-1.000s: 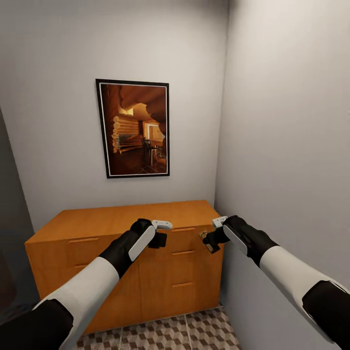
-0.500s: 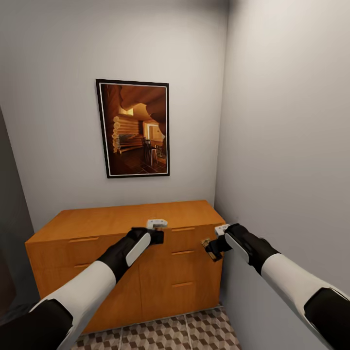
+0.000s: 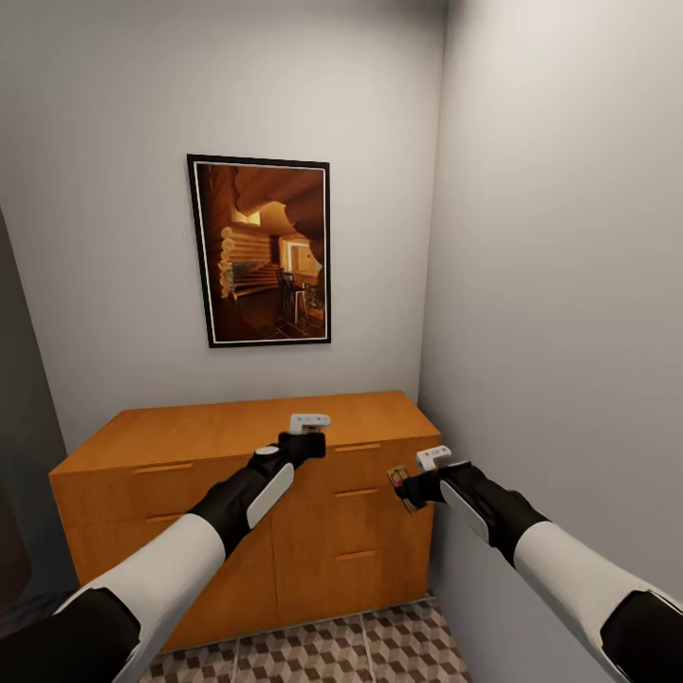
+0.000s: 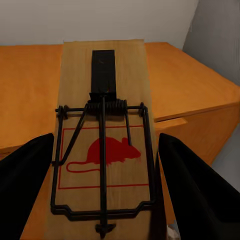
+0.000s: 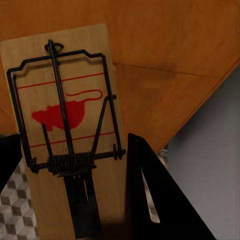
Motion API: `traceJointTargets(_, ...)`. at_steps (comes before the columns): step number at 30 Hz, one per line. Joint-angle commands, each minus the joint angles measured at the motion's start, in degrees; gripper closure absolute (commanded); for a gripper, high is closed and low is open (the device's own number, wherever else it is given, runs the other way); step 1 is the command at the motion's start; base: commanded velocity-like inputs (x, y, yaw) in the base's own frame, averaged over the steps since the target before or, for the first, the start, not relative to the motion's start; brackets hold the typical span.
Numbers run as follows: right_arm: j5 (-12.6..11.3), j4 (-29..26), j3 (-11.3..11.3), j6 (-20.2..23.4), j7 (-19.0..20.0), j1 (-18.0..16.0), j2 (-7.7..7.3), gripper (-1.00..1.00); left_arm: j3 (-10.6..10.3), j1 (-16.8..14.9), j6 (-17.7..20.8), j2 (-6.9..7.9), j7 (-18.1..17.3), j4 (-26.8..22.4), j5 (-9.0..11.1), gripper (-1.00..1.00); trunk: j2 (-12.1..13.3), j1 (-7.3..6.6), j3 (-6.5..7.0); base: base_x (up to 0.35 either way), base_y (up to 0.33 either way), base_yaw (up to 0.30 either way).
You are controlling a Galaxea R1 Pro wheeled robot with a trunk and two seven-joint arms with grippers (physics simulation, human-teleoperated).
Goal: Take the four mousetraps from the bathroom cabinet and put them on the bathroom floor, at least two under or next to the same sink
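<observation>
My left gripper point(image 3: 311, 444) is shut on a mousetrap point(image 4: 102, 100), a wooden board with a red mouse print and a black wire spring. It hovers over the front edge of the orange-brown cabinet point(image 3: 218, 427). Black fingers point(image 4: 25, 180) press both long sides of the board. My right gripper point(image 3: 410, 486) is shut on a second mousetrap point(image 3: 397, 477) point(image 5: 65, 100), held in front of the cabinet's right drawers near the side wall. Cube-patterned bathroom floor point(image 3: 332, 650) shows below. The sink is out of view.
A framed picture point(image 3: 261, 251) hangs on the back wall above the cabinet. A grey side wall point(image 3: 569, 285) stands close on the right, next to my right arm. The cabinet's drawer handles point(image 3: 356, 492) face me.
My left gripper has risen and reached forward to the cabinet's top edge with its mousetrap. The right gripper has dropped slightly with its mousetrap.
</observation>
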Motion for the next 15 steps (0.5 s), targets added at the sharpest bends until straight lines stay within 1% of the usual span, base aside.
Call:
traceJointTargets(1,-0.15,-0.08,0.26,0.02,-0.02,-0.03,-0.05,1.00,-0.50,-0.01,-0.29,0.03,0.51,-0.10,0.45,1.00,-0.05,0.00,-0.08,0.000,0.000,0.000)
traceJointTargets(7,-0.29,0.11,0.26,-0.22,-0.01,0.02,0.08,1.00,-1.04,0.06,-0.17,-0.07,0.56,-0.30,0.23,1.00,-0.05,0.00,-0.08,0.000,0.000,0.000)
traceJointTargets(10,-0.34,0.25,0.27,-0.26,0.00,0.03,0.27,1.00,-1.13,0.07,1.58,-0.16,0.61,-0.55,0.15,1.00,-0.05,0.00,-0.08,0.000,0.000,0.000)
traceJointTargets(12,-0.37,0.31,0.32,-0.27,0.00,0.03,0.40,1.00,-1.17,0.07,3.58,-0.24,0.63,-0.79,0.08,1.00,-0.05,0.00,-0.08,0.000,0.000,0.000)
traceJointTargets(15,-0.38,0.34,0.29,-0.31,0.00,0.03,0.43,1.00,-1.18,0.08,4.67,-0.30,0.63,-1.00,0.07,1.00,-0.05,0.00,-0.08,0.000,0.000,0.000)
